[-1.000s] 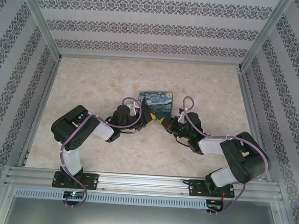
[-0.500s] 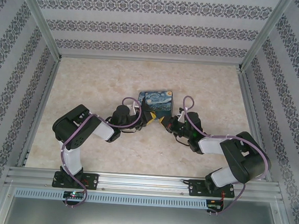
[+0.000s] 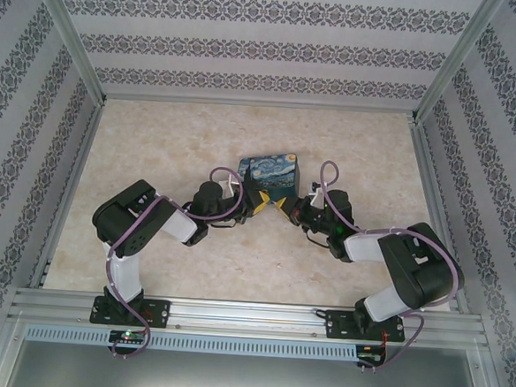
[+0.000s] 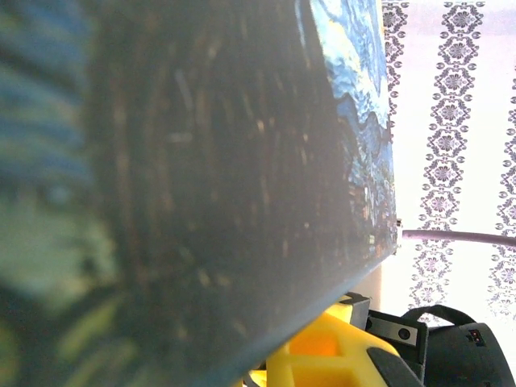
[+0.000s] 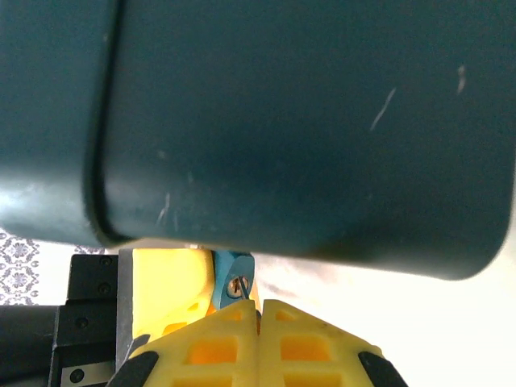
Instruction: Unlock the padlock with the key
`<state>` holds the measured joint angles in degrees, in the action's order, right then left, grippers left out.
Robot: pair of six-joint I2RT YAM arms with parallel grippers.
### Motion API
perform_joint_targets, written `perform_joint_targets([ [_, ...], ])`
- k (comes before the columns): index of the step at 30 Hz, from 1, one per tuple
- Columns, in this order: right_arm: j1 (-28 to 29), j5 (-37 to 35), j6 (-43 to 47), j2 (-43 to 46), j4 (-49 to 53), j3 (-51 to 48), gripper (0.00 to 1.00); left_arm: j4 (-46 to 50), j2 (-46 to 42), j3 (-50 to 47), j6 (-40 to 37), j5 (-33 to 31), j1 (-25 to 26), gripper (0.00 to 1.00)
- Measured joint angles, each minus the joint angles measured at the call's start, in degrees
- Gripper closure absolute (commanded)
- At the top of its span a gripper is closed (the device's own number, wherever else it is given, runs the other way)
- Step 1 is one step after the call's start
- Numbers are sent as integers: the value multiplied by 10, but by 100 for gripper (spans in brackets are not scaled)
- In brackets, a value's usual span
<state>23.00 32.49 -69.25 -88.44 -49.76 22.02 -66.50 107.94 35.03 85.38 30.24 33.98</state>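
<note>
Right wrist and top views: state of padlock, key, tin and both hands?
padlock: gripped by the left hand, keyhole toward the right hand; shackle hidden, locked or not unclear.
key: dark sliver at the keyhole, apparently pinched by the right hand.
tin: lid shut, on the table.
left hand: shut on padlock.
right hand: shut, apparently on key.

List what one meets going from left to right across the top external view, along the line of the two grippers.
Black-and-white left arm → yellow-fingered left gripper → yellow-fingered right gripper → black-and-white right arm.
</note>
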Motion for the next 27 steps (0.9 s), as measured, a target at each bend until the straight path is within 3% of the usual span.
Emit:
perform_joint_targets([
  [17, -5, 22, -27, -40, -45, 20, 100, -15, 0, 0, 20, -8, -9, 100],
  [27, -12, 37, -78, -96, -134, 27, 100, -25, -1, 0, 39, -25, -11, 100],
])
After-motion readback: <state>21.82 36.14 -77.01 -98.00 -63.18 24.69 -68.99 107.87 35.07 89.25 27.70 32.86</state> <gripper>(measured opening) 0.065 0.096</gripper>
